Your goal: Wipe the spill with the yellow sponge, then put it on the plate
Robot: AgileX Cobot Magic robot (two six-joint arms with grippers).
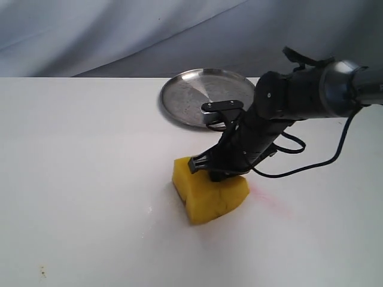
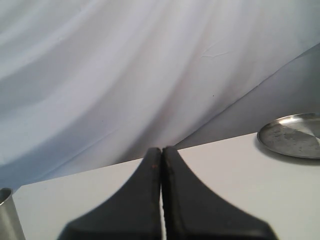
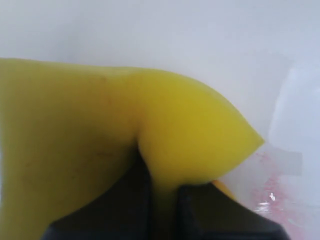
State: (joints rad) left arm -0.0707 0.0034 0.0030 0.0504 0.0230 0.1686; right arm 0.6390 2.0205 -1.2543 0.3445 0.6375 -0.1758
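Note:
The yellow sponge (image 1: 209, 196) rests on the white table (image 1: 78, 179) in the middle, pinched and dented by my right gripper (image 1: 218, 173), which is shut on it from above. Up close the sponge (image 3: 100, 130) bulges around the black fingers (image 3: 130, 200). Pink-red smear marks (image 3: 270, 192) of the spill show beside the sponge, also pink marks (image 1: 263, 194) to its right. The silver plate (image 1: 185, 95) sits behind the sponge, partly covered by the arm. My left gripper (image 2: 161, 150) is shut on nothing, away from the sponge, with the plate (image 2: 292, 135) off to one side.
A grey cloth backdrop (image 1: 119, 36) hangs behind the table's far edge. A silver metal cylinder (image 2: 7, 215) stands at the edge of the left wrist view. A black cable (image 1: 317, 161) loops from the right arm above the table.

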